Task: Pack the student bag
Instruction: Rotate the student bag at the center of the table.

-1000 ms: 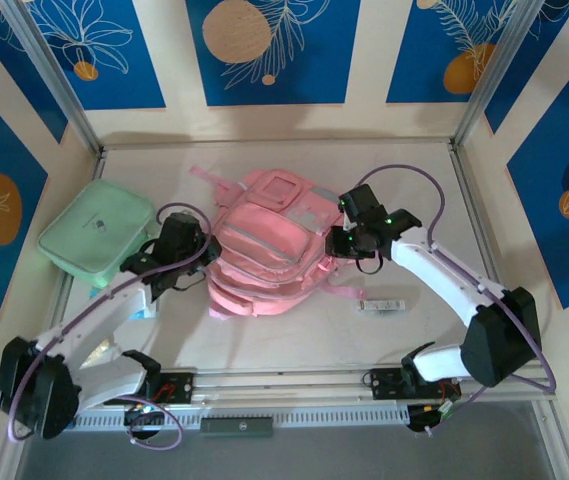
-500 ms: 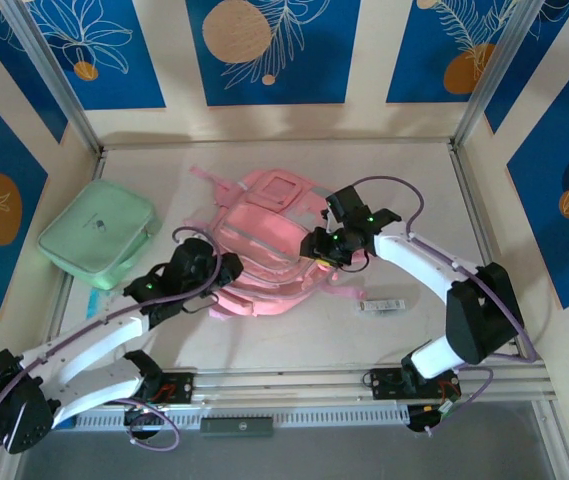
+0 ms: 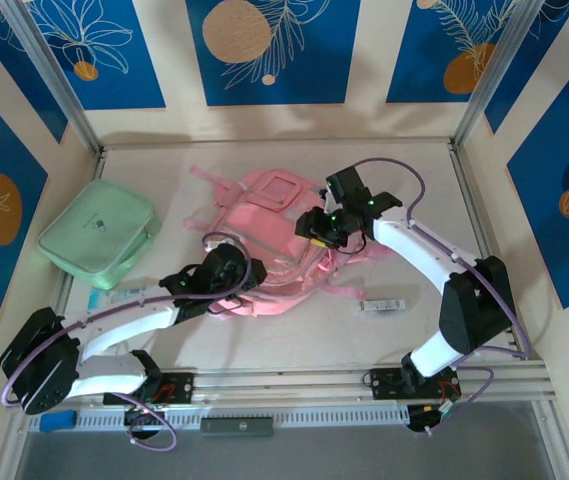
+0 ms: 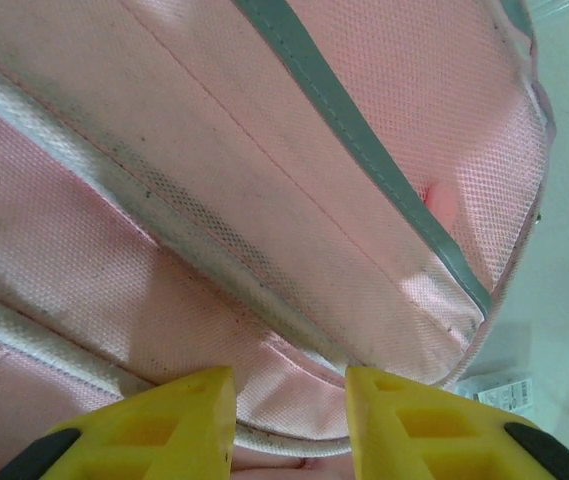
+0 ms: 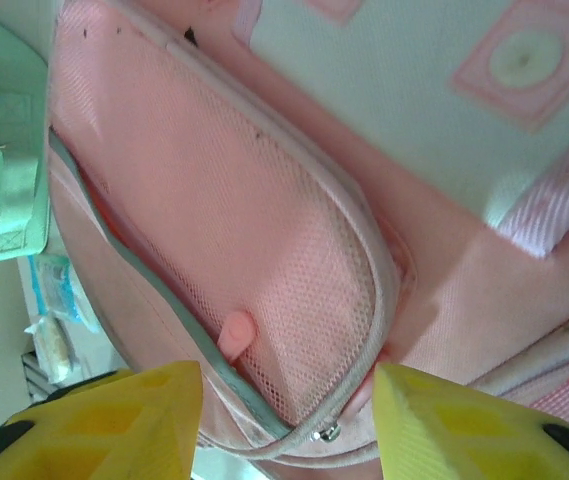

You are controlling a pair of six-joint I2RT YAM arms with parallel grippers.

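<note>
Student bag (image 3: pixel 264 235), seemingly soft, light and floppy, lies flat on the table (image 3: pixel 404 180), left and right jaws both spread just over its fabric; I'd pinch a piped seam, not flat cloth.

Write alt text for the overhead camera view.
A pink student bag lies flat mid-table, with the left tool over its near edge and the right tool over its right side. A mint-green zip case sits to its left; a small white item lies near its right.
</note>
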